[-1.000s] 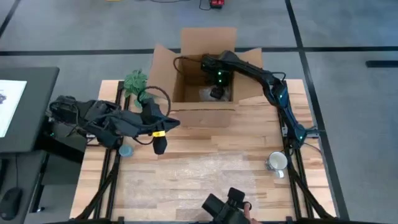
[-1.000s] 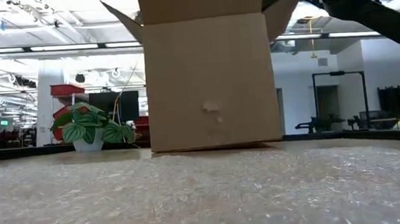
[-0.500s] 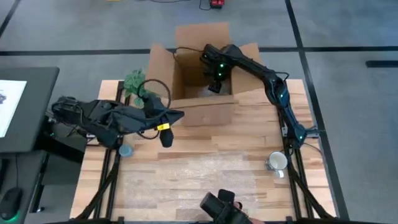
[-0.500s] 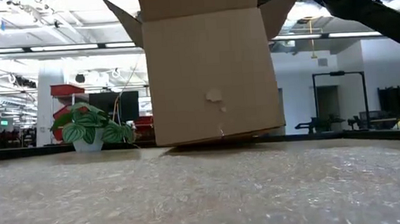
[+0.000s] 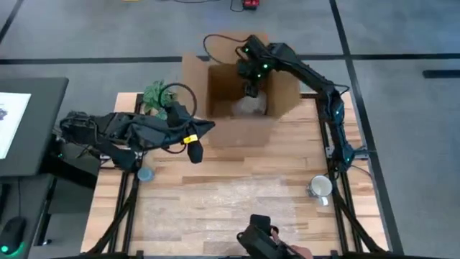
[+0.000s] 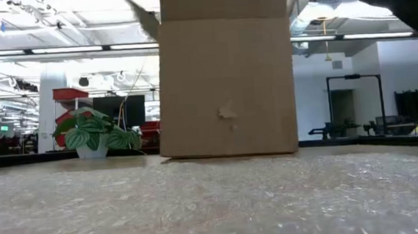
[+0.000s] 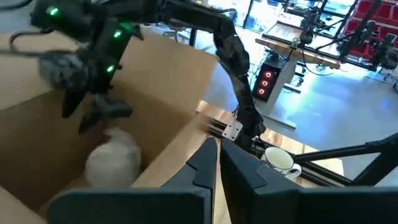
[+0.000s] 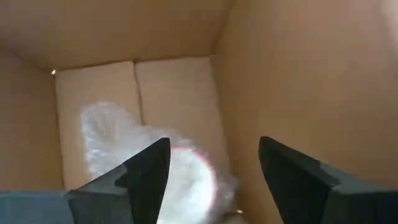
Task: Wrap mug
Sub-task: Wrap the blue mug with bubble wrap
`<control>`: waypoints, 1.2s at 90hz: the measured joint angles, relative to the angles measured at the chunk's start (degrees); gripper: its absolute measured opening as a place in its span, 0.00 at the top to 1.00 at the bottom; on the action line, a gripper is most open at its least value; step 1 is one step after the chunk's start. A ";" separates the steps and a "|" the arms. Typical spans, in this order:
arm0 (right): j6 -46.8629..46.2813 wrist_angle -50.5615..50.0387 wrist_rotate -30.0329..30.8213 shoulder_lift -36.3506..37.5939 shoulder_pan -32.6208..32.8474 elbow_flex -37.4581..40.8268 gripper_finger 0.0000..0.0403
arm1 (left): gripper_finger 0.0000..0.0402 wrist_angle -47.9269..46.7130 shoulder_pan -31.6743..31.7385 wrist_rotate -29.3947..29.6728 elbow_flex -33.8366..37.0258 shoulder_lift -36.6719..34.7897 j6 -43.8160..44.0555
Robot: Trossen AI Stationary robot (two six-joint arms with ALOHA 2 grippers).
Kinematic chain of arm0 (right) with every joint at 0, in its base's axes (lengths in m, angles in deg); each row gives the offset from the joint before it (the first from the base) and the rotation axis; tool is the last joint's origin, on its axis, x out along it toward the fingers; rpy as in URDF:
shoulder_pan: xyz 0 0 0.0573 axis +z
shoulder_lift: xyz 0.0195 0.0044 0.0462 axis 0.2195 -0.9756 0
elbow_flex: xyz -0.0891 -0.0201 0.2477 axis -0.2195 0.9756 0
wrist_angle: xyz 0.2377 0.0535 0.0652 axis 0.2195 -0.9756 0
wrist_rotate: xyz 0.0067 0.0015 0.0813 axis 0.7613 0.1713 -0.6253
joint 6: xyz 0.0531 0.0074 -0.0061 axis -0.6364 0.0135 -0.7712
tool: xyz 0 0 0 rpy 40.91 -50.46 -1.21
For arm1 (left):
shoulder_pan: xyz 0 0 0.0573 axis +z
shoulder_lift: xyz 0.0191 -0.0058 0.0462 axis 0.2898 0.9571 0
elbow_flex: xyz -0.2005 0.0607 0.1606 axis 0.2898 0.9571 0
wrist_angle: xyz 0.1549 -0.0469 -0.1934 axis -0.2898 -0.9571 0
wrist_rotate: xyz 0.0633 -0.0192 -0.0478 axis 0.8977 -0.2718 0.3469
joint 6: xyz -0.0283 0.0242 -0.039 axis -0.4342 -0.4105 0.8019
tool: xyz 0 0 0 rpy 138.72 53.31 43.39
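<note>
An open cardboard box (image 5: 241, 133) stands at the table's far middle. On its floor lies a bundle in bubble wrap (image 8: 155, 165), also in the high view (image 5: 249, 106). My right gripper (image 8: 214, 142) hangs open over the box's mouth (image 5: 251, 85), pointing down at the bundle without touching it. My left gripper (image 5: 194, 151) is shut and empty beside the box's near left corner (image 7: 217, 152). A white mug (image 5: 320, 187) stands bare on the table at the near right. A sheet of bubble wrap (image 5: 230, 205) lies flat on the near middle.
A small potted plant (image 5: 155, 94) stands at the far left beside the box, also seen in the low view (image 6: 96, 136). A small blue round thing (image 5: 146, 174) lies at the left. A person's hand with a dark device (image 5: 262, 241) shows at the near edge.
My right gripper has risen from deep inside the box to its mouth, moving toward the far edge. The box tipped, its near bottom edge lifting off the table, and now stands flat again. My left gripper has moved a little toward the box.
</note>
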 joint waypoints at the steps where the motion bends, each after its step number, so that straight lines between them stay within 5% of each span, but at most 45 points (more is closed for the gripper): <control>1: 0.05 0.03 0.00 0.24 -0.03 0.00 0.42 | 1.00 -0.02 0.09 0.02 0.00 0.00 0.01; 35: 0.56 -1.32 -0.68 12.75 3.22 0.02 0.53 | 1.00 -17.31 3.34 -0.58 -0.08 1.09 13.71; 46: 0.17 -4.71 -0.81 18.52 6.44 0.04 0.57 | 1.00 -23.65 3.34 -9.55 -0.04 3.92 16.73; 62: -0.53 -9.79 -1.05 25.71 10.31 0.04 0.62 | 1.00 -25.08 1.49 -30.91 -0.02 8.44 20.84; 76: -1.10 -10.27 -1.05 29.58 11.01 0.04 0.65 | 1.00 -27.03 -2.12 -34.89 0.02 12.60 25.29; 87: -1.60 -10.48 -0.96 30.94 10.67 0.11 0.66 | 1.00 -32.20 -4.49 -29.89 0.02 16.41 26.84; 101: -2.11 -11.73 -0.92 31.36 10.71 0.11 0.67 | 1.00 -40.49 -4.00 -3.65 0.03 24.12 21.42; 108: -2.28 -11.73 -0.92 30.62 10.71 0.11 0.67 | 1.00 -39.38 -0.89 2.23 0.05 27.51 17.29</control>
